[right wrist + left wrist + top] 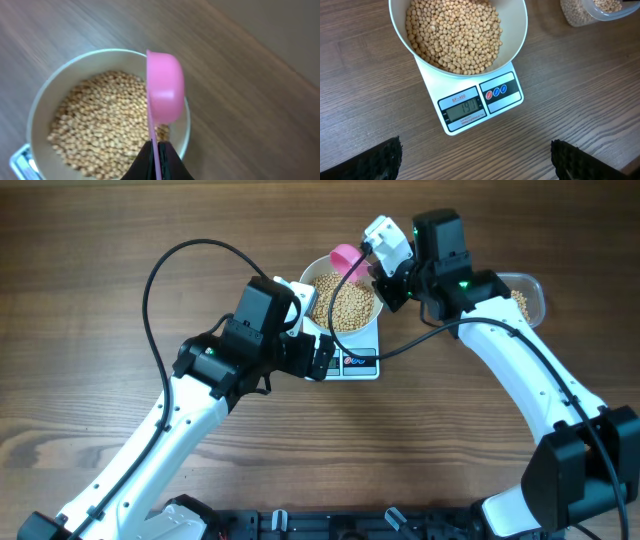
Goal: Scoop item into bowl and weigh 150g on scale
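Observation:
The white bowl (312,277) stands on the scale (362,364) and holds a heap of tan beans (345,305). My right gripper (376,270) is shut on the thin handle of a pink scoop (345,255), which hangs over the bowl's far rim. In the right wrist view the scoop (165,87) is turned on its side above the beans (100,125), with the gripper (156,149) pinching its handle. My left gripper (476,167) is open at the left edge of the scale (502,97), its fingers (375,162) wide apart over bare wood. The scale's display (465,107) is lit.
A clear plastic tub (528,295) with more beans stands to the right of the scale, partly under the right arm; its corner (590,12) also shows in the left wrist view. Black cables loop above both arms. The table is wood.

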You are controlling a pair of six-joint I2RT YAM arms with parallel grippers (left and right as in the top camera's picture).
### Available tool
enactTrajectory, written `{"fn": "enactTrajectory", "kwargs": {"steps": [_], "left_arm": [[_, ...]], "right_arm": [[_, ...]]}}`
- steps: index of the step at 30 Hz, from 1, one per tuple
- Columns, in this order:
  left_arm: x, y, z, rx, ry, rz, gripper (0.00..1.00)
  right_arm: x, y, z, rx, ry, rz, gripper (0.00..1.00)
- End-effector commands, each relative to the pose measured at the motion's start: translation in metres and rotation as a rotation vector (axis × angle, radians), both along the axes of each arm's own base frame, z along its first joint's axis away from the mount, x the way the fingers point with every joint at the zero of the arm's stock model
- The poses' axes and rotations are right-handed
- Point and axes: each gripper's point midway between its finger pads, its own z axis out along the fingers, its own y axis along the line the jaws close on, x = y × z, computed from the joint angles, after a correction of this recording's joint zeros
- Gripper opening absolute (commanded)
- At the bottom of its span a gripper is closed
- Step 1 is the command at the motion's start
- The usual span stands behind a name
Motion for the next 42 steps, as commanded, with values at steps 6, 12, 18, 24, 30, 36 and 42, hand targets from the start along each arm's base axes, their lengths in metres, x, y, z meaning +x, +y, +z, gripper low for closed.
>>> {"fn": "enactTrajectory", "kwargs": {"steps": [6,12,18,24,30,36,42], "left_arm": [[0.004,0.002,0.007,-0.007,-0.016,0.015,1.0],[0.004,0.002,0.007,-0.007,-0.016,0.015,1.0],[0.004,0.002,0.007,-0.007,-0.016,0.015,1.0],[0.004,0.002,0.007,-0.007,-0.016,0.015,1.0],[0.004,0.002,0.007,-0.007,-0.016,0.015,1.0],[0.004,0.002,0.007,-0.007,-0.016,0.015,1.0],[0.004,0.002,0.007,-0.007,-0.016,0.015,1.0]], "right_arm": [[0.001,-0.006,-0.009,-0.085,-0.007,0.021,0.04],[-0.005,-0.008,-0.015,-0.123,0.007,0.06,0.04],[-0.016,0.004,-0.019,-0.134,0.029,0.096,0.04],[-0.016,0.008,-0.033,-0.191,0.035,0.106,0.04],[-0.014,0.006,-0.039,-0.207,0.042,0.102,0.04],[-0.021,0.011,-0.049,-0.2,0.086,0.121,0.04],[-0.045,0.028,-0.055,-0.174,0.153,0.195,0.04]]}}
